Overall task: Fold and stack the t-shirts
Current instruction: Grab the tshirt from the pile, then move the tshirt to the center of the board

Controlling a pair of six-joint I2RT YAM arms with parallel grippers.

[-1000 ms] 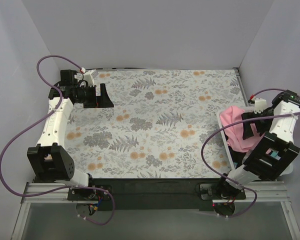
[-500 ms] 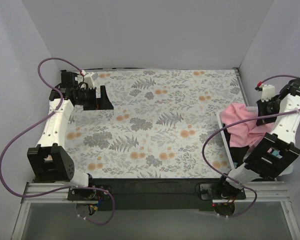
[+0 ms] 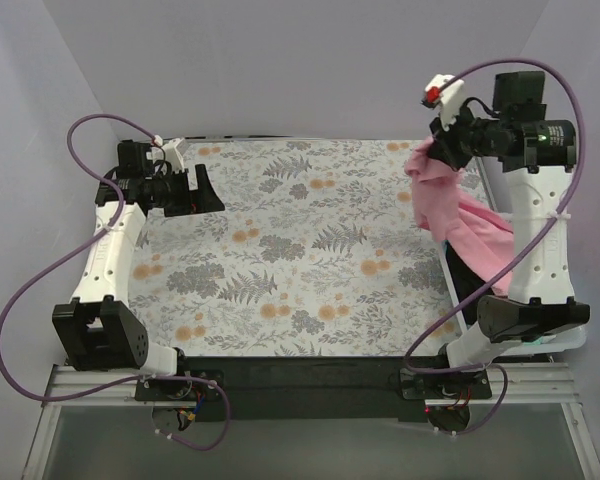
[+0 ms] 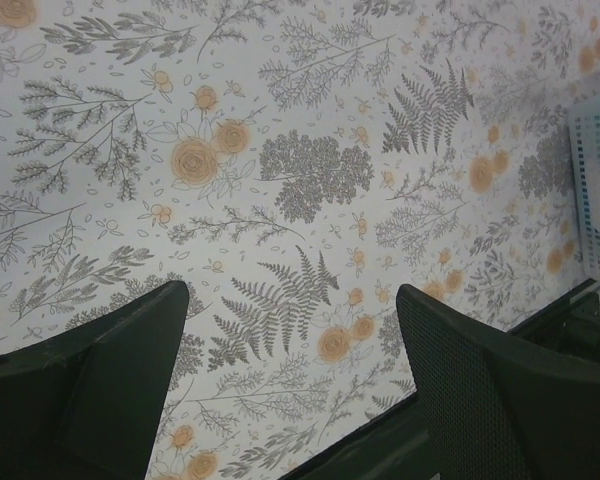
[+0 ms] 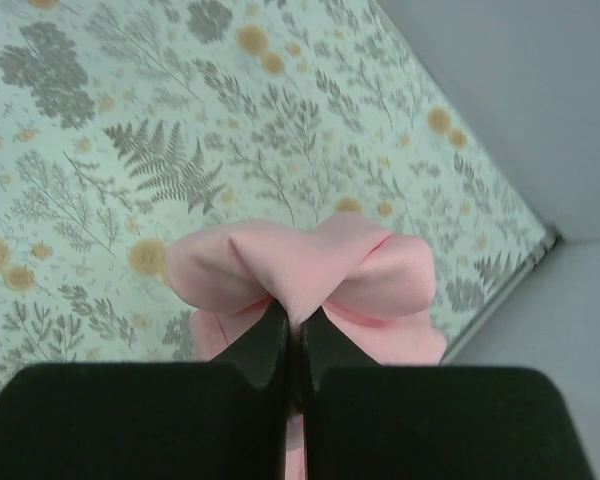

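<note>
Right hand (image 3: 432,160) is clamped shut on a bunched fold of the pink t-shirt (image 3: 458,220). The wrist view shows the fingertips pressed together with cloth ballooning out either side. It holds the pinch high over the floral sheet, just past the far end of the white lattice basket (image 4: 595,170), so most of the shirt hangs free in a long drape. The tail trails back down into the basket, so it isn't fully out. My read is that the height is there to let gravity pull the cloth straight and clear the basket wall before laying it flat. Something dark sits in the basket under the pink tail; can't tell if it's another shirt. Left hand (image 3: 202,190) is wide open and holding nothing. It's parked well away from the basket, across the floral sheet (image 3: 300,240), raised over the counter. It's probably waiting there to catch a hem or sleeve once the shirt comes over. Nothing is folded or stacked yet, so this is an early step. The grip is a single point on a fold, so the shirt may land twisted.
</note>
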